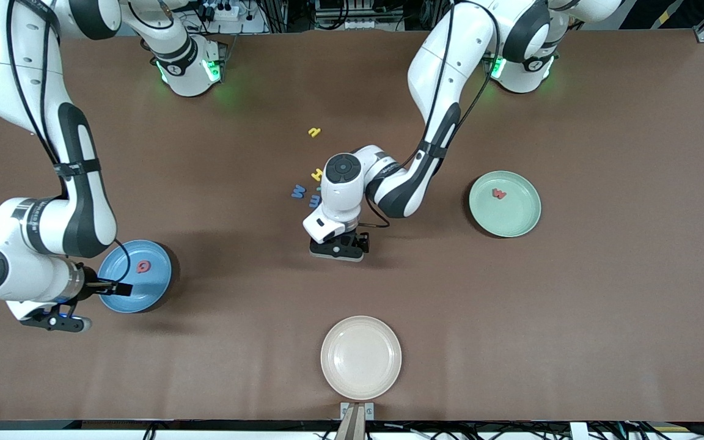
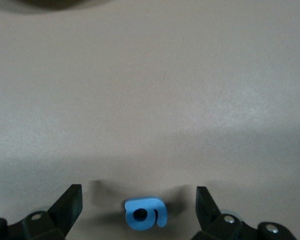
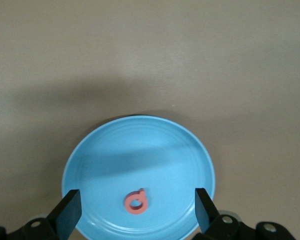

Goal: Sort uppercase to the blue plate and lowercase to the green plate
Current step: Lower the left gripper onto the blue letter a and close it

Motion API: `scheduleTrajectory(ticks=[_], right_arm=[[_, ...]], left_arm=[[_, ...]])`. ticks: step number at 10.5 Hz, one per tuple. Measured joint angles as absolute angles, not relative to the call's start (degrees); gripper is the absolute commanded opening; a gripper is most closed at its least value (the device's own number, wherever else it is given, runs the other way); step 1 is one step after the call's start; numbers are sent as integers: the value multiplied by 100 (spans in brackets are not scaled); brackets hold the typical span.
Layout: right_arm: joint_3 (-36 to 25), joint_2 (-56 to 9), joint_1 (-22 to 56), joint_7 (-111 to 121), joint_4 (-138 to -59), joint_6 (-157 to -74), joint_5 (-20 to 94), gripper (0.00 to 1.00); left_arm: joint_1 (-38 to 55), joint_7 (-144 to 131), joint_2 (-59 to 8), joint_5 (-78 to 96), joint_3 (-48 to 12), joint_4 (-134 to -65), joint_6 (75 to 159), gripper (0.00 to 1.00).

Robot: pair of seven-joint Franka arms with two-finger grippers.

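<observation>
My left gripper [image 1: 340,249] hangs low over the table's middle, open, with a blue g-like lowercase letter [image 2: 145,214] lying on the table between its fingers, untouched; in the front view the hand hides this letter. My right gripper [image 1: 55,321] is open above the blue plate [image 1: 121,293], where a red Q [image 1: 143,266] lies. In the right wrist view the Q [image 3: 136,201] rests loose on the plate [image 3: 140,145] between the open fingers. The green plate [image 1: 511,220] holds a red w [image 1: 498,194]. Yellow H [image 1: 317,175], blue M [image 1: 298,192], blue m [image 1: 315,200] and a small yellow letter [image 1: 314,131] lie on the table.
A beige plate [image 1: 361,357] sits near the table edge closest to the front camera. The left arm's forearm [image 1: 401,189] stretches low over the table beside the loose letters. Bare brown tabletop lies between the plates.
</observation>
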State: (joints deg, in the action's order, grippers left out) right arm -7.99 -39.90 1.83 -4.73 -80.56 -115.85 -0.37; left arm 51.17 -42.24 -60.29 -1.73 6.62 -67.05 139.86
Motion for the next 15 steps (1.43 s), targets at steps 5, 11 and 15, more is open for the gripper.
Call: scheduleTrajectory(ticks=[5, 11, 15], right_arm=[[-801, -3990, 66, -198, -8056, -11613, -64, 100], [-795, -3990, 59, -144, -8056, -11726, -203, 100], [-758, -3990, 94, -142, -8056, -11740, -213, 100]], left_arm=[[5151, -4226, -6071, -180, 689, -6701, 13986, 63], [5153, -4226, -6055, -192, 715, -6678, 13982, 48], [5157, -4226, -6053, -193, 717, -6670, 13985, 42]])
